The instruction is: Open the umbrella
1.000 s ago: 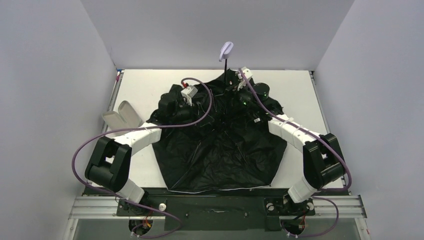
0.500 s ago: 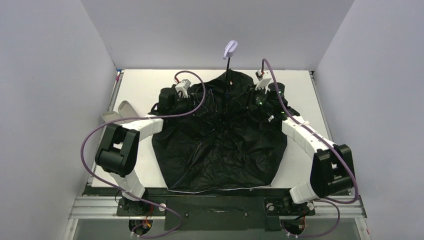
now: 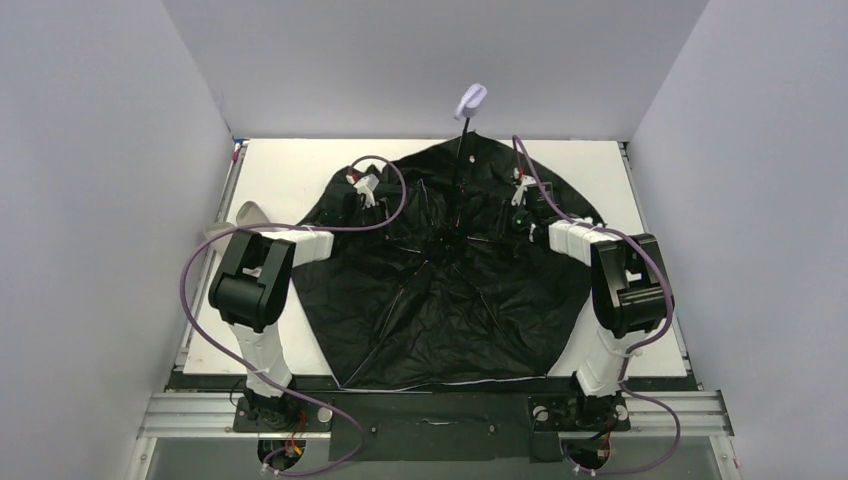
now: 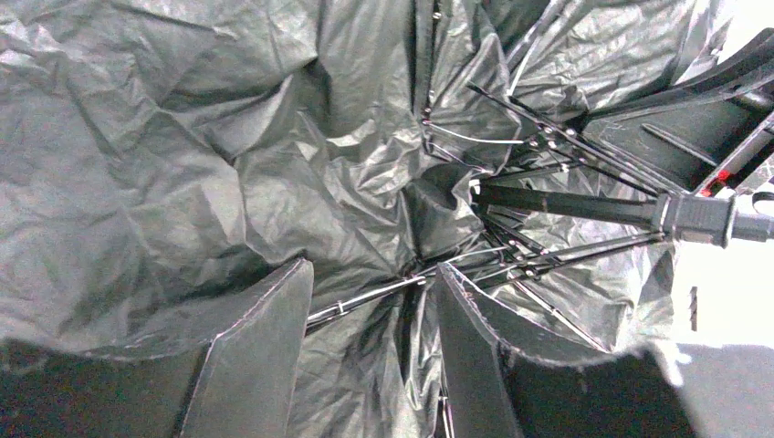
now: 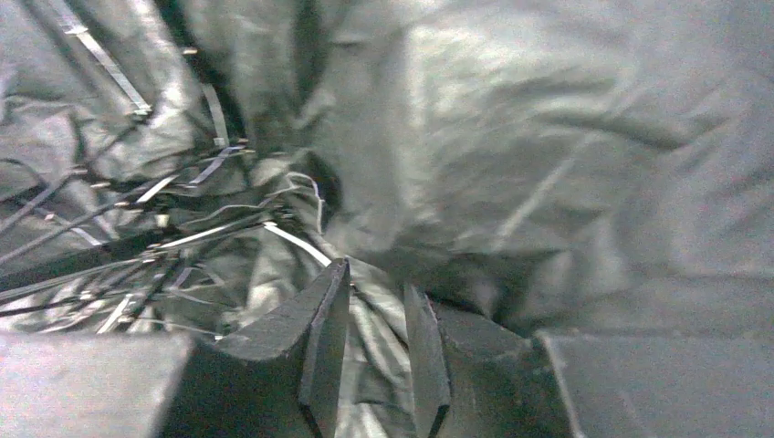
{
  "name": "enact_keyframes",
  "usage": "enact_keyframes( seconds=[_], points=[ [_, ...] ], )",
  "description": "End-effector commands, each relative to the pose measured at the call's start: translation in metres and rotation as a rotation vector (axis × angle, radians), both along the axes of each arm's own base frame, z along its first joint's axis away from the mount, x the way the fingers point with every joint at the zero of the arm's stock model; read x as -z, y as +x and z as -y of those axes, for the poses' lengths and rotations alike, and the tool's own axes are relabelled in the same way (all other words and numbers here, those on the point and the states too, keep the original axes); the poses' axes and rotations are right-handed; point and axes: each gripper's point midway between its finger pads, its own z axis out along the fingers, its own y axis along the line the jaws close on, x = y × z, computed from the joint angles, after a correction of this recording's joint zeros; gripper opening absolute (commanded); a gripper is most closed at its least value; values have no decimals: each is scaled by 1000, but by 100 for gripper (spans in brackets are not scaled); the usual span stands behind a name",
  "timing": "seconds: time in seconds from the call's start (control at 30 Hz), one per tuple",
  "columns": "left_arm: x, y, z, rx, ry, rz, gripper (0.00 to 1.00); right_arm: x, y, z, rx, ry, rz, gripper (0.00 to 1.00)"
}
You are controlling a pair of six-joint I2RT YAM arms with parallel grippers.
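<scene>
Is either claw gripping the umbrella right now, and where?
Left claw is open over the black inner canopy of the umbrella, gripping nothing. Right claw has a canopy fold between its narrowly parted fingers; whether it pinches cannot be told.

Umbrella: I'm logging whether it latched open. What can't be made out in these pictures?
- Top view: the hub of the umbrella is too small to show a latch.
- Right wrist view: blurred, so whether the right gripper pinches fabric is unclear.
- Top view: the case is mostly hidden behind the left arm.
</scene>
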Motion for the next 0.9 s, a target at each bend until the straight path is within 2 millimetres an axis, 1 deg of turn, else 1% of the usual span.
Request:
enact_keyframes(
  seconds=[0.0,0.07,0.1,0.13,0.2,0.23,0.3,0.33,0.37,0.4,0.43,0.47,0.5,0.53,0.57,0.6,0.63,0.67,0.7,0.73,0.77,0.8,0.83,0.87],
  points=[
    [12,8,-16,-60,23,-41,50,14,4,39,87,-98,-46,27],
    [18,9,-20,-67,36,-56,50,20,3,47,125,-91,-76,30],
    [26,6,-25,-74,51,-83,50,21,4,48,133,-96,-79,31],
    [30,9,-28,-85,66,-91,50,22,2,50,138,-103,-91,36],
    [39,10,-38,-110,105,-117,50,18,5,53,155,-113,-92,42],
    [43,9,-43,-114,122,-130,50,16,6,54,156,-112,-89,43],
    [42,12,-49,-114,145,-123,50,7,6,54,128,-114,-78,45],
    [35,15,-48,-105,144,-103,50,-3,7,52,93,-115,-56,45],
    [31,16,-47,-85,149,-79,51,-9,7,49,68,-105,-43,46],
    [18,18,-42,-62,131,-44,51,-24,11,46,31,-98,2,47],
    [6,23,-39,-42,117,10,54,-32,13,44,13,-95,31,48],
    [-11,22,-34,-13,88,59,55,-50,16,39,-25,-84,85,49],
    [-24,24,-29,14,65,126,58,-60,19,37,-40,-78,119,50],
    [-50,29,-26,21,39,215,60,-79,21,34,-66,-69,173,52],
    [-57,27,-25,33,25,241,63,-90,23,32,-80,-63,208,53],
    [-79,30,-25,32,6,311,65,-107,24,29,-104,-56,256,55],
    [-85,28,-25,38,0,333,70,-118,25,28,-119,-55,288,58],
    [-102,29,-26,41,-6,387,74,-134,24,24,-138,-42,329,59],
    [-108,28,-27,45,-5,408,76,-144,24,23,-151,-43,362,60],
    [-122,28,-29,49,5,455,80,-160,21,21,-163,-37,404,61],
    [-136,27,-32,43,13,496,82,-175,20,20,-175,-43,455,63],
    [-141,27,-36,47,38,528,86,-187,20,19,-184,-47,487,64],
    [-155,25,-39,41,51,571,88,-205,20,20,-194,-61,538,67],
    [-160,24,-43,49,77,603,95,-213,19,21,-199,-71,559,69]
  ],
)
